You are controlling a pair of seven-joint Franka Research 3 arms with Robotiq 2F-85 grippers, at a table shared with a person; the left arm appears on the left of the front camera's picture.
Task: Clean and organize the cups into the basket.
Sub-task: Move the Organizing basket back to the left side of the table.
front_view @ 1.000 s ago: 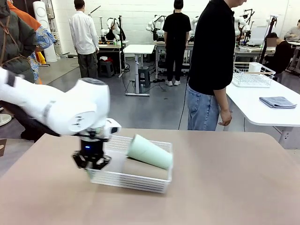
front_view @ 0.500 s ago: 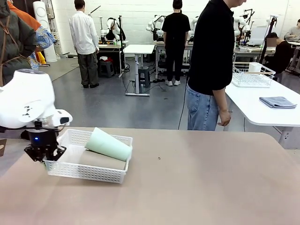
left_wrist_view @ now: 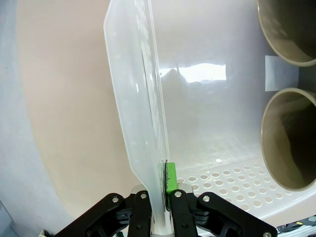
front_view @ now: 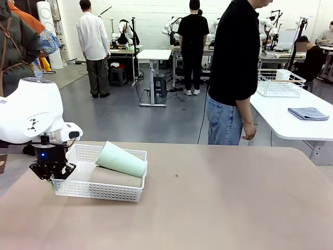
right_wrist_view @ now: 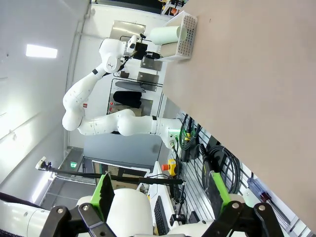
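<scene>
The white basket (front_view: 99,191) stands at the table's left side. In it the mint green cup (front_view: 121,160) lies on its side, resting across the beige cup (front_view: 115,178) beneath it. My left gripper (front_view: 52,175) is shut on the basket's left rim. In the left wrist view the gripper (left_wrist_view: 160,197) pinches the thin basket wall (left_wrist_view: 138,98), and two cup mouths (left_wrist_view: 291,140) face the camera inside. My right gripper (right_wrist_view: 160,193) is open with nothing between its fingers, far from the basket (right_wrist_view: 183,28).
A person (front_view: 235,73) stands at the table's far edge with arms hanging. The brown tabletop (front_view: 234,198) stretches bare to the right of the basket. A white side table (front_view: 291,117) with a wire rack and a folded cloth stands at the back right.
My left gripper has dragged the basket with both cups from left of centre to the table's left side. In the last half second it has barely moved.
</scene>
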